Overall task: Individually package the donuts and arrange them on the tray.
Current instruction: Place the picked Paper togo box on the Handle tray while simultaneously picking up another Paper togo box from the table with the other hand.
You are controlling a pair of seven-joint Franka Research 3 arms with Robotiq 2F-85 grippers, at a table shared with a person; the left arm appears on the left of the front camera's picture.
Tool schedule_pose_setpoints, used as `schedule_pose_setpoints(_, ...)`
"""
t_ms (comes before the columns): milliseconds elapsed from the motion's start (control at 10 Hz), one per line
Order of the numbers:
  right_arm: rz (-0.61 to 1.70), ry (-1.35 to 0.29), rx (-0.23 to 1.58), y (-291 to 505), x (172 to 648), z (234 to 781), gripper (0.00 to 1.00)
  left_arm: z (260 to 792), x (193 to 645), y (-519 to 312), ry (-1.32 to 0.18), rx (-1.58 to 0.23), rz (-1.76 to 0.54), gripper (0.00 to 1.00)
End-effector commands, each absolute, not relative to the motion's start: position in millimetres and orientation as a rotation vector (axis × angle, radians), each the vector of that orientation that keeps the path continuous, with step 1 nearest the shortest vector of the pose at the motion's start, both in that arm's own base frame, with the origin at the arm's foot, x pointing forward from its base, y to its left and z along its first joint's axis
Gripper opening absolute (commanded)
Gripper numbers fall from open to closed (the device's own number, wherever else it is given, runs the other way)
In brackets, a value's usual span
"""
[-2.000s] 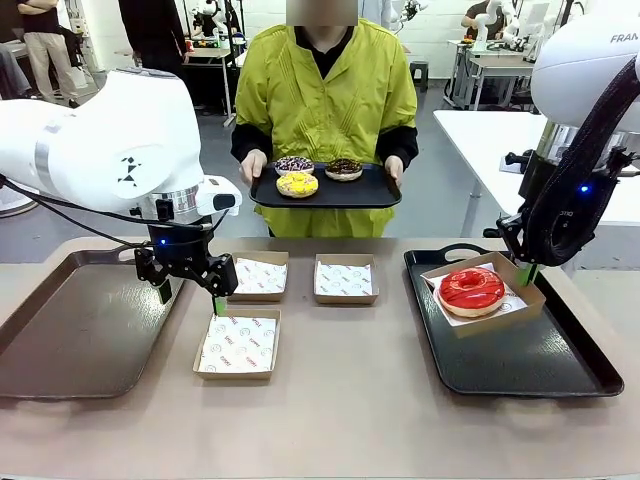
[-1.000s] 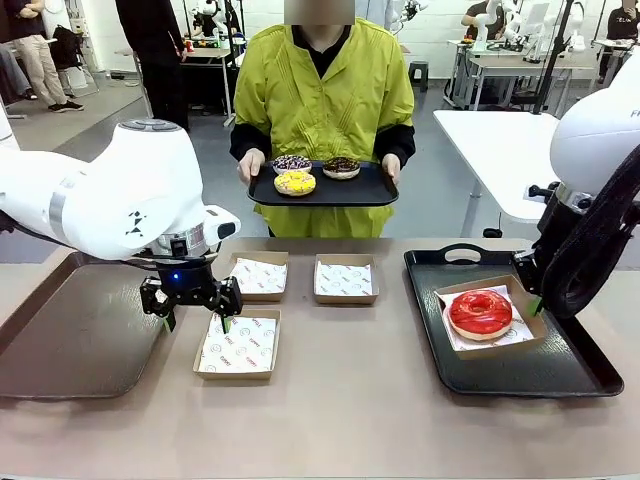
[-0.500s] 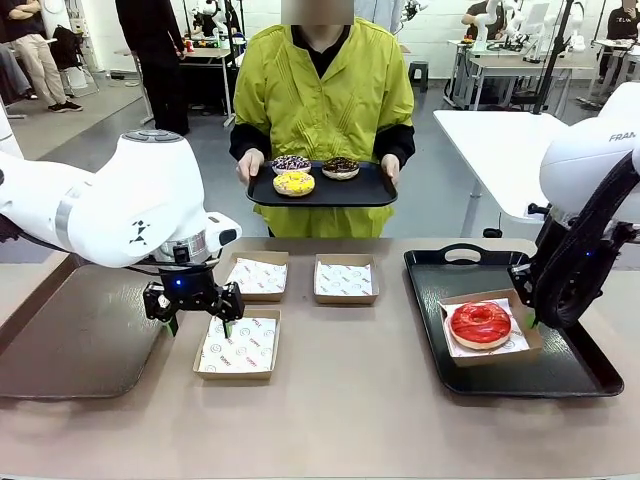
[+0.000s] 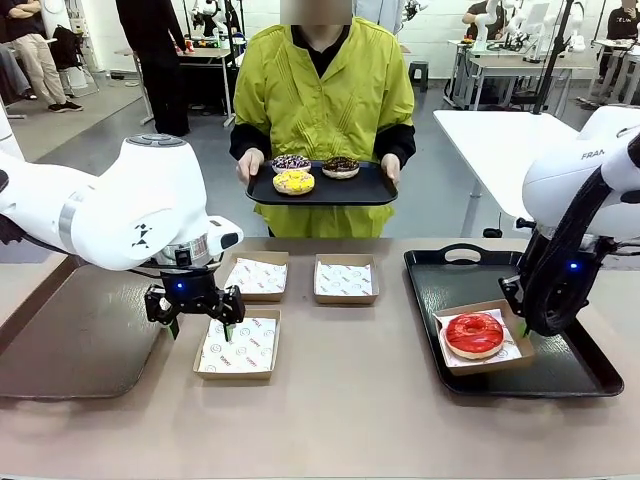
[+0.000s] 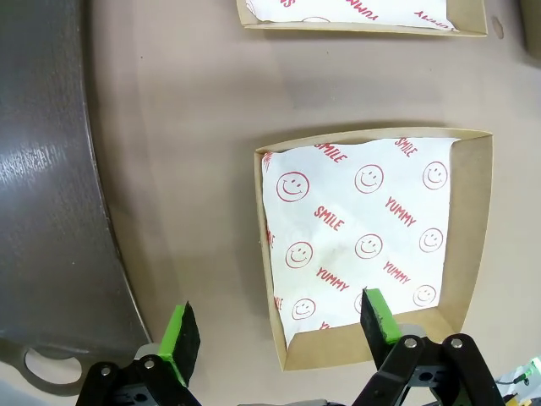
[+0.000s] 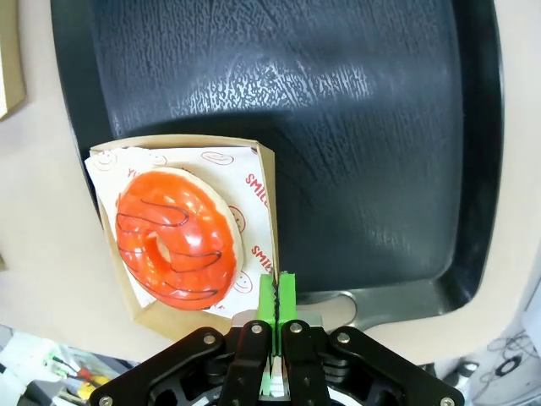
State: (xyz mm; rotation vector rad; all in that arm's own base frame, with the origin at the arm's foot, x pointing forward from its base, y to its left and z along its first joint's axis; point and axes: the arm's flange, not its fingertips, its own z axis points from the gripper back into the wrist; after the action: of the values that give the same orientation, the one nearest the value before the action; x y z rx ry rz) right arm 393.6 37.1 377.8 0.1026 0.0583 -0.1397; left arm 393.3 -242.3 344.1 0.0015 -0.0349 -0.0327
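The glossy red donut (image 4: pixel 474 333) (image 6: pixel 177 248) lies in a paper-lined cardboard box (image 4: pixel 520 350) (image 6: pixel 265 173) on the black tray (image 4: pixel 560 375) (image 6: pixel 355 118) at the right. My right gripper (image 4: pixel 525 325) (image 6: pixel 276 292) is shut on that box's side wall. My left gripper (image 4: pixel 199 328) (image 5: pixel 279 320) is open and low over the near empty box (image 4: pixel 238 345) (image 5: pixel 465 228), straddling its left wall. A person at the far side holds a black tray (image 4: pixel 370 190) with the yellow donut (image 4: pixel 293 181), the purple-white sprinkled donut (image 4: pixel 292 162) and the chocolate donut (image 4: pixel 341 166).
A dark grey tray (image 4: pixel 70 330) (image 5: pixel 42 169) lies at the table's left, close beside my left gripper. Two more empty paper-lined boxes (image 4: pixel 258 275) (image 4: pixel 345 278) sit at the back middle; one box (image 5: pixel 363 13) lies just beyond the near one. Bare tabletop stretches along the front.
My right gripper has lowered the box with the red donut toward the black tray. My left gripper has settled a little lower at the near box.
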Motion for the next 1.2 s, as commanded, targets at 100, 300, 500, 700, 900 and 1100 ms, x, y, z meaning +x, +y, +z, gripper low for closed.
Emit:
schedule_pose_setpoints(100, -0.117, 0.042, 0.086, 45.7, 403.1, 374.4, 0.01, 338.8, 396.1, -249.7, -0.06, 0.014, -0.037, 1.0)
schedule_pose_setpoints(300, -0.112, 0.044, 0.075, 48.1, 404.8, 372.3, 0.01, 337.8, 396.2, -250.4, -0.061, 0.011, -0.049, 1.0)
schedule_pose_setpoints(500, -0.11, 0.046, 0.076, 48.0, 403.5, 372.9, 0.01, 336.6, 396.0, -251.4, -0.06, 0.01, -0.053, 1.0)
schedule_pose_setpoints(700, -0.11, 0.05, 0.078, 48.1, 403.2, 373.1, 0.01, 332.0, 398.3, -250.7, -0.049, 0.015, -0.041, 1.0)
schedule_pose_setpoints(900, -0.109, 0.05, 0.083, 47.8, 402.8, 373.1, 0.04, 325.5, 402.4, -251.2, -0.051, 0.01, -0.025, 1.0)
schedule_pose_setpoints(1100, -0.103, 0.055, 0.096, 47.1, 402.3, 372.8, 0.62, 323.3, 403.5, -251.8, -0.049, -0.001, -0.035, 0.41)
